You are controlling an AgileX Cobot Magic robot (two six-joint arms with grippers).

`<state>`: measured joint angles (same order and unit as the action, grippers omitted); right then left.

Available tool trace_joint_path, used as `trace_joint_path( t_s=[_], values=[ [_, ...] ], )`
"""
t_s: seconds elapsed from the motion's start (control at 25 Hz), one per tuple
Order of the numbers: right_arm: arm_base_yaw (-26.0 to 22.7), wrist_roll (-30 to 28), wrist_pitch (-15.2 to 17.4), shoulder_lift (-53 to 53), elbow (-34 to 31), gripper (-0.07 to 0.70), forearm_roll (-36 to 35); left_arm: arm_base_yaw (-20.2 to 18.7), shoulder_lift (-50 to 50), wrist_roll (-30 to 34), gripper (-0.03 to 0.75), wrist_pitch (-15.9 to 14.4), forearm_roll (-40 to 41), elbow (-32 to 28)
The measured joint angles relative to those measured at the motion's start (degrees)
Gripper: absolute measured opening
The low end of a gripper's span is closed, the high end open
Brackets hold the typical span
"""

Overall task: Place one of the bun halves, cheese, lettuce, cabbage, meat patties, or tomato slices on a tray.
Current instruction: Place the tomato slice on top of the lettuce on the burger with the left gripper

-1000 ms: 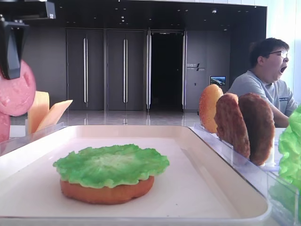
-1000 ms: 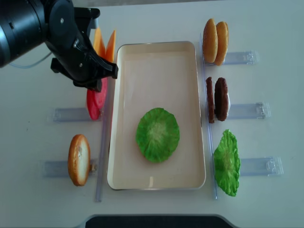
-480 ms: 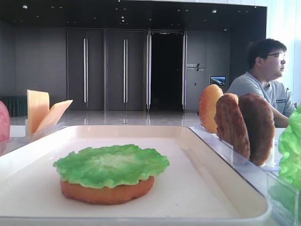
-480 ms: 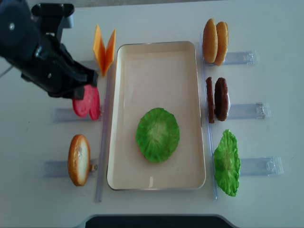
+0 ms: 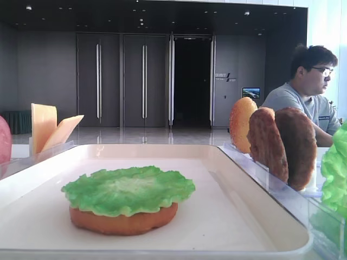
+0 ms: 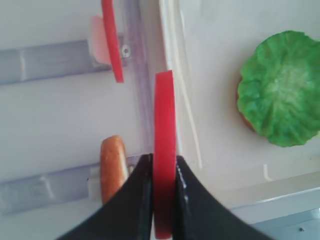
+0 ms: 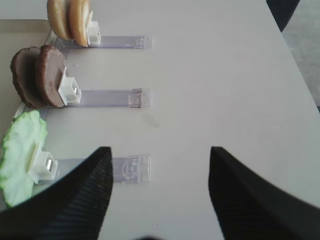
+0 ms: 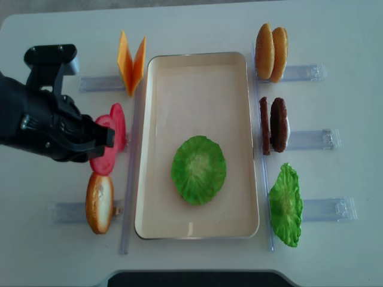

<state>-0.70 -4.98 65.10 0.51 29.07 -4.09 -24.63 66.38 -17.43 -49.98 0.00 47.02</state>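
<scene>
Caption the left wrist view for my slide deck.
Left hand pinches a tomato slice edge-on beside the tray.

Tomato slices: two, left of frame. Cheese slices: two, upper left. Bun halves: four – two upper right, one lower left, one under the tray's lettuce. Meat patties: two. Lettuce leaves: two. Tray: one.

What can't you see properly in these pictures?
- Bottom bun half: the overhead view hides it under the lettuce.
- Left gripper, shut on the tomato slice: its arm covers it from overhead.
- Right gripper: only open finger ends show; the frame's bottom edge cuts off the rest.
</scene>
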Motion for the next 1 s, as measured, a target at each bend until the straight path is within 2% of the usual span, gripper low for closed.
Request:
trace_joint_path(
  t_s=[0.08, 0.2, 0.32, 0.52, 0.6, 0.8, 0.88, 1.0],
  values=[
    [0.0, 0.0, 0.0, 0.0, 0.0, 0.405, 0.0, 0.0, 0.1, 5.0, 0.05, 3.9, -5.3, -0.6],
    [0.0, 0.0, 0.0, 0.0, 0.0, 0.405, 0.0, 0.0, 1.3, 18.7, 0.05, 9.1, -20.6, -1.1],
    [0.0, 0.0, 0.0, 0.0, 0.0, 0.405, 0.0, 0.0, 5.3, 32.6, 0.05, 10.4, -35.7, -1.2],
    [0.0, 0.0, 0.0, 0.0, 0.0, 0.405, 0.0, 0.1, 13.3, 53.4, 0.05, 11.1, -57.8, -1.3],
    [0.0, 0.0, 0.0, 0.0, 0.0, 0.405, 0.0, 0.8, 15.7, 61.4, 0.049, 10.0, -67.0, -1.4],
    [0.0, 0.0, 0.0, 0.0, 0.0, 0.405, 0.0, 5.2, 18.5, 76.0, 0.049, 3.6, -84.1, -5.5],
    [0.0, 0.0, 0.0, 0.0, 0.0, 0.405, 0.0, 7.6, 18.8, 80.9, 0.049, 1.1, -88.6, -8.4],
    [0.0, 0.0, 0.0, 0.0, 0.0, 0.405, 0.0, 10.7, 19.9, 85.3, 0.049, -2.8, -91.3, -12.4]
  ],
)
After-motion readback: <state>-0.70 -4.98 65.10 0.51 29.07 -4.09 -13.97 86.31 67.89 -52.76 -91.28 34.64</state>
